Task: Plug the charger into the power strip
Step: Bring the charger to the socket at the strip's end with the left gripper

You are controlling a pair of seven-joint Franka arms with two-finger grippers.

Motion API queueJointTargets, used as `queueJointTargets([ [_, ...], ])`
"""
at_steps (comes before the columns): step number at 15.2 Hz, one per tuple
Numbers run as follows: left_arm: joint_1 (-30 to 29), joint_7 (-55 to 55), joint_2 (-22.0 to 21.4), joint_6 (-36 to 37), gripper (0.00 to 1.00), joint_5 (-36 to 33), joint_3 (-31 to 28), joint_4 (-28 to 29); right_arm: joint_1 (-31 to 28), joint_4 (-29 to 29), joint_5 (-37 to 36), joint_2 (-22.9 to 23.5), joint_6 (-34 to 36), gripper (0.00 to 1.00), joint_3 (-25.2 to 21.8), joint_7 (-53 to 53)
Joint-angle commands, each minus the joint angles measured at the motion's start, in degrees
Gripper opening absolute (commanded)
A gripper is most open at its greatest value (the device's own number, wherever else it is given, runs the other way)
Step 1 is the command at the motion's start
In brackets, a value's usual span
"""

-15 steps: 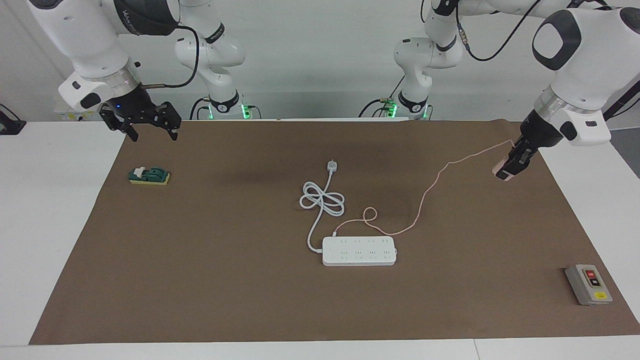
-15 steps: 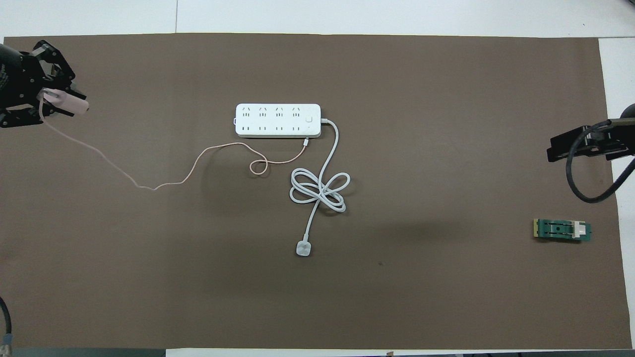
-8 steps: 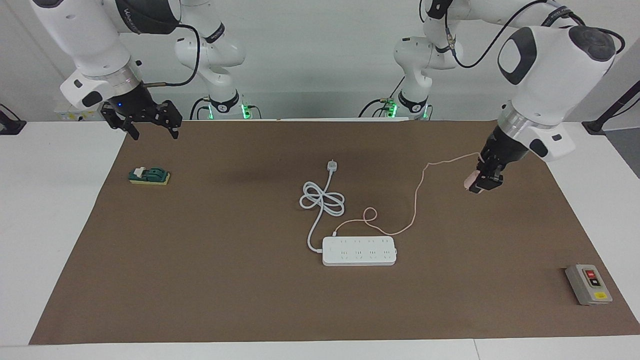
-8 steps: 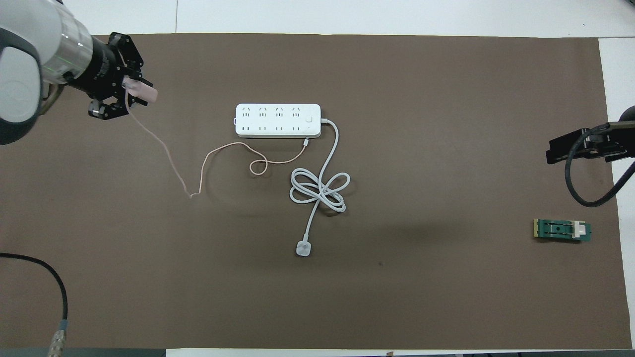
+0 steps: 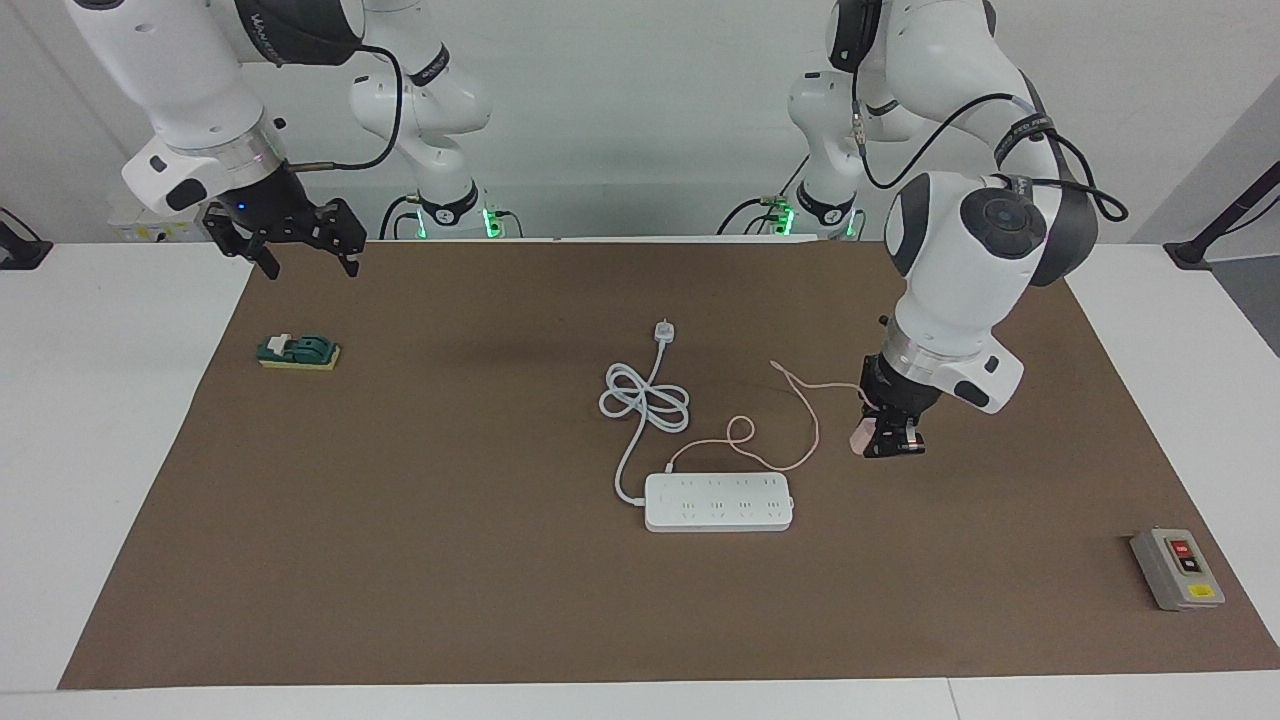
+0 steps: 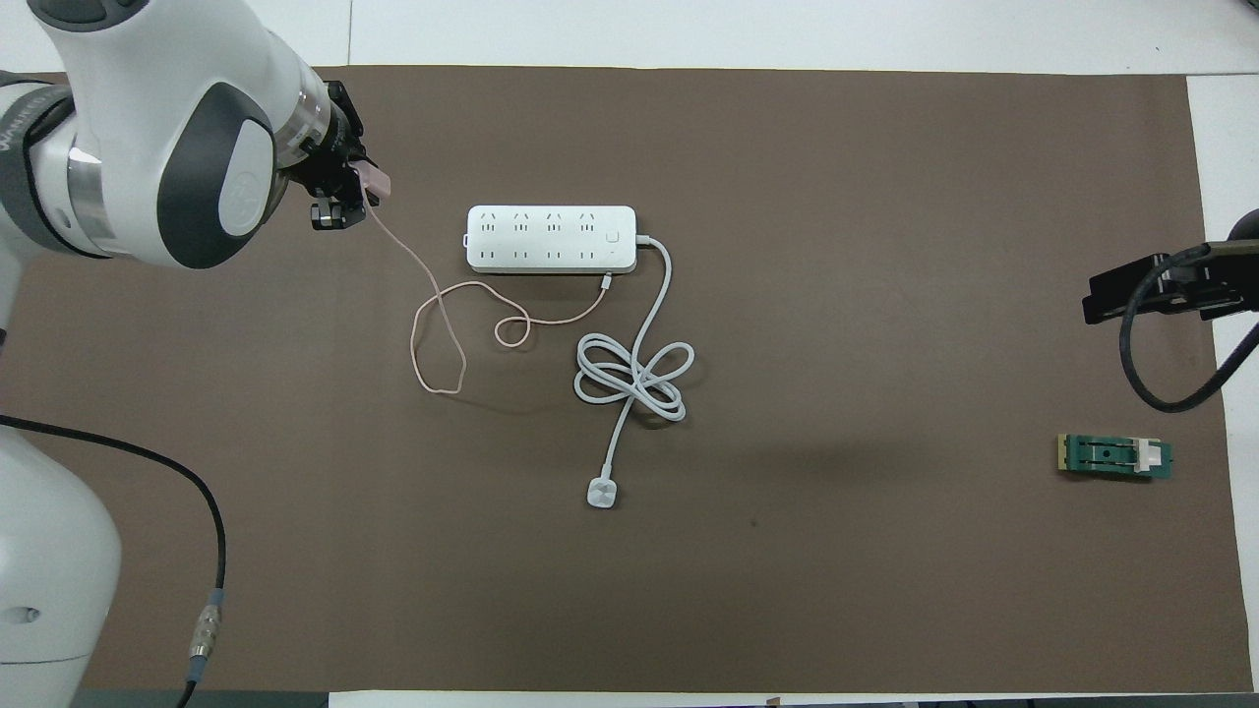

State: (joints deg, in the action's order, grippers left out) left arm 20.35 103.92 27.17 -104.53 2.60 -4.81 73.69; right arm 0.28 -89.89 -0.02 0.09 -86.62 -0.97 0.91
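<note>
Left fingers (image 5: 893,446) pinch charger (image 5: 860,438) beside power strip (image 5: 718,502).

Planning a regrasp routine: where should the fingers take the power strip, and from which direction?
Take the power strip from straight above, across its narrow width, near the middle. It lies flat with its sockets up, long sides bare; stay off the end where its white cord and the pink cable attach.

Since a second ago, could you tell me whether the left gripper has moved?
Yes. The left gripper, shut on the charger, has travelled from the mat's edge toward the power strip, and lower.
</note>
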Motion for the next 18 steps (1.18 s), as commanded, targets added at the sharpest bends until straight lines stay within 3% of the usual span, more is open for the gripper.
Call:
queueJointTargets([
  [1,2.93,4.26,3.76,0.82,0.00,-2.41,-1.08,-3.20,-0.46,-1.60,-1.73,-1.32,-1.45,1.00,0.71,-0.82],
  [18,7.95,8.14,13.34,-0.67,0.00,-4.44,-0.90,-4.95,0.07,-1.69,-1.82,-1.32,-1.36,1.00,0.89,-0.74],
])
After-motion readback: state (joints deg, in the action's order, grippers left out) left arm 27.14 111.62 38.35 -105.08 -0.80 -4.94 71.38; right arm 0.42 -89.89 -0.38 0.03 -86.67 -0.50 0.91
